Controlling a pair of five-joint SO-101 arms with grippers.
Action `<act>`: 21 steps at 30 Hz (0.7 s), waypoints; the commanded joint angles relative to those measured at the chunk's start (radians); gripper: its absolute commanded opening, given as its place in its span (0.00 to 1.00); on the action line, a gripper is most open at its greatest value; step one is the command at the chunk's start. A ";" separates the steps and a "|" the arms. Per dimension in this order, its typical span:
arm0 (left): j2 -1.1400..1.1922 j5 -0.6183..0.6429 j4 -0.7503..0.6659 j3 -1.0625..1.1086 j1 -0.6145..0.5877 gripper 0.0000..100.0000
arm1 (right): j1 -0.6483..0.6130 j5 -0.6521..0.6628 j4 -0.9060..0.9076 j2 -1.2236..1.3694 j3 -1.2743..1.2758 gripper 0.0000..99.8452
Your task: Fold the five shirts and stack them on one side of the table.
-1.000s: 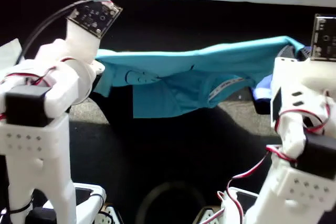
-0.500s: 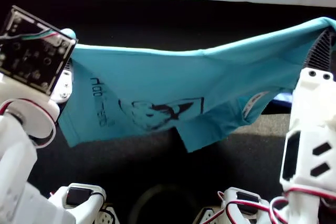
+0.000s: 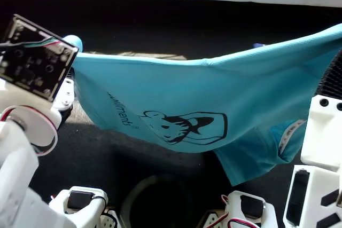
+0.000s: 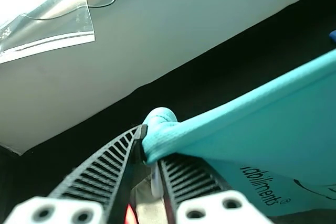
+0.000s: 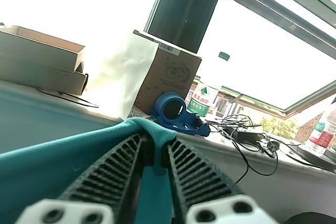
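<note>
Above the black table (image 3: 160, 25), the teal shirt (image 3: 203, 94) hung stretched between the two grippers. Its printed front, with a dark graphic and a line of lettering, faced the high camera. The lower corner sagged toward the arm bases; whether it touched the table could not be determined.

The left gripper (image 4: 149, 146) was clamped on a bunched corner of the shirt, with the fabric pinched between the ribbed fingers (image 4: 105, 166) at the lettered end. The right gripper (image 5: 155, 148) was likewise closed on the opposite upper edge, with cloth folded over its tips.

In the high view the left arm (image 3: 32, 110) stood at the lettered end and the right arm (image 3: 323, 132) at the other—the top edge sloped upward toward the latter.

Beyond the right gripper, near a window, stood an upright cardboard box (image 5: 170, 77) and flat cardboard boxes (image 5: 42, 72)—their contents could not be seen. A blue plastic object (image 5: 176, 111) sat just beside the upright box.
</note>
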 commanded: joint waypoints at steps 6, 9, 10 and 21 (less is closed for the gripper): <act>-0.140 0.000 0.003 0.090 0.008 0.01 | 0.008 0.008 -0.012 -0.036 -0.030 0.01; -0.243 0.000 0.003 0.163 0.008 0.01 | 0.008 0.008 0.004 -0.093 -0.025 0.01; -0.278 0.000 0.003 0.189 0.008 0.01 | 0.007 0.008 0.015 -0.110 -0.025 0.01; -0.489 -0.003 -0.003 0.349 0.007 0.01 | 0.005 0.006 0.044 -0.166 -0.022 0.01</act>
